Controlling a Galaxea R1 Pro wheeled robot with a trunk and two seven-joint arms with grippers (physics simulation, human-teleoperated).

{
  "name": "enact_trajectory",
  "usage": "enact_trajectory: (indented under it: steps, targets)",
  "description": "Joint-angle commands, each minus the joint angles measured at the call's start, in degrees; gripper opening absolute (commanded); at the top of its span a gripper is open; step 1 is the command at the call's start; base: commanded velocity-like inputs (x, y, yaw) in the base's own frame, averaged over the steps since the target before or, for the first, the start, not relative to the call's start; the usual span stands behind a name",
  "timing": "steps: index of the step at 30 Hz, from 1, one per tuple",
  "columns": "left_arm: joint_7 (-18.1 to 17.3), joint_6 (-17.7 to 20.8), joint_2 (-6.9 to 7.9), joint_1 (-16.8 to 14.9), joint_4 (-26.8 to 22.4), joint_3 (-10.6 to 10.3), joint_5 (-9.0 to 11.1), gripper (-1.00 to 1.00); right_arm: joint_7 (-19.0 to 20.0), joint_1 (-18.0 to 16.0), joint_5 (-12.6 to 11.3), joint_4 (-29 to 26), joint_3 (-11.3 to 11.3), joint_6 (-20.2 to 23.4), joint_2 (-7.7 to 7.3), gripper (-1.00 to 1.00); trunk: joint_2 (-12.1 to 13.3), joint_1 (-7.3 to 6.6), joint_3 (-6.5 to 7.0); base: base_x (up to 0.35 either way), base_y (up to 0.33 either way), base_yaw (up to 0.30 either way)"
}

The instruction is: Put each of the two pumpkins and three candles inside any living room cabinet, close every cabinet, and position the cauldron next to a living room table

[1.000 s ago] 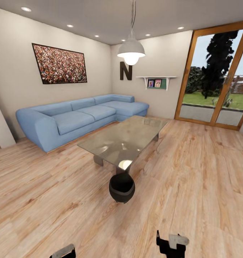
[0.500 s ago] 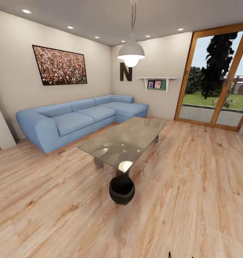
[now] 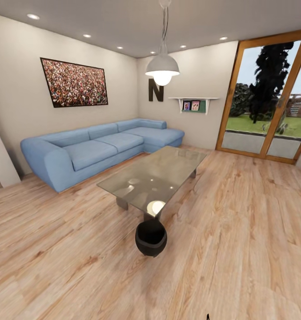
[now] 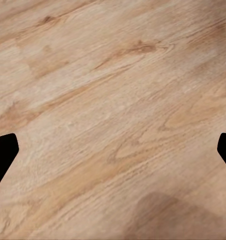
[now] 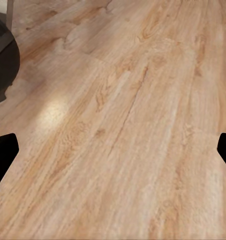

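Observation:
The black round-bellied cauldron (image 3: pixel 151 238) stands on the plank floor, right at the near end of the glass-topped table (image 3: pixel 155 177) and touching or almost touching it. My left gripper (image 4: pixel 113 152) is open, its dark fingertips (image 4: pixel 3 156) far apart over bare floor. In the right wrist view my right gripper (image 5: pixel 113 152) is open too, its fingertips (image 5: pixel 3 152) wide apart with only floorboards between them. A dark rounded shape (image 5: pixel 3 60) sits at that view's edge; I cannot tell what it is. The pumpkins, candles and cabinet are out of view.
A blue corner sofa (image 3: pixel 101 149) runs along the left wall behind the table. Wood-framed glass doors (image 3: pixel 266 102) fill the right wall. A pendant lamp (image 3: pixel 162 66) hangs over the table. Open plank floor (image 3: pixel 239 231) stretches to the right of the cauldron and table.
Both grippers have sunk below the head view's lower edge. The whole picture shifted slightly downward, so the camera moved. The cauldron stays at the table's end.

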Motion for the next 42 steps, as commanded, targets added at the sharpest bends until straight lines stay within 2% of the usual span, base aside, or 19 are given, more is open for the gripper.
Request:
enact_trajectory:
  steps: [1, 7, 9, 12, 16, 17, 20, 23, 42]
  targets:
    - [0.6, 0.0, 0.04, 0.0, -0.1, -0.5, 0.1, 1.0, -0.5, 0.0, -0.2, 0.0, 0.5, 0.0, -0.06, 1.0, 0.4, -0.23, 0.13, 0.0, 0.0, 0.0]
    - [0.6, 0.0, -0.17, 0.0, 2.1, -0.4, 0.2, 1.0, -0.3, 0.0, -0.2, 4.4, 0.6, -0.8, 0.04, 1.0, 2.8, -1.55, 1.21, 0.0, 0.0, 0.0]
    - [0.6, -0.1, -0.77, 0.0, 5.5, -0.3, 0.3, 1.0, 0.7, 0.0, -0.3, 7.3, 0.7, -3.3, 0.14, 1.0, 3.6, -1.99, 1.56, 0.0, 0.0, 0.0]
    - [0.5, -0.3, -1.27, 0.0, 9.0, -0.1, 0.4, 1.0, 4.3, 0.7, -0.4, 11.0, 0.7, -10.1, 0.18, 1.0, 4.8, -2.65, 2.1, 0.0, 0.0, 0.0]
    - [0.5, -0.6, -1.42, 0.0, 11.3, -0.1, 0.5, 1.0, 6.4, 3.1, -0.4, 12.2, 0.6, -14.4, 0.07, 1.0, 6.4, -3.53, 2.82, 0.0, 0.0, 0.0]
    - [0.5, -0.7, -1.45, 1.0, 11.9, 0.0, 0.5, 1.0, 6.9, 5.2, -0.4, 12.5, 0.6, -14.5, -0.08, 1.0, 6.8, -3.75, 3.0, 0.0, 0.0, 0.0]
    - [0.4, -1.5, -1.45, 2.7, 12.0, 0.0, 0.5, 1.0, 7.0, 6.6, -0.3, 12.5, 0.6, -14.5, -0.05, 1.0, 8.0, -4.41, 3.54, 0.0, 0.0, 0.0]
    - [0.4, -4.3, -1.49, 3.6, 12.0, -0.1, 0.5, 1.0, 7.1, 8.5, -0.4, 12.6, 0.6, -14.5, 0.03, 1.0, 9.2, -5.06, 4.08, 0.0, 0.0, 0.0]
    - [0.4, -4.9, -2.02, 3.8, 11.9, 0.0, 0.4, 1.0, 7.0, 9.1, -0.6, 12.3, 0.5, -13.3, 0.17, 1.0, 16.8, -9.24, 7.49, 0.0, 0.0, 0.0]
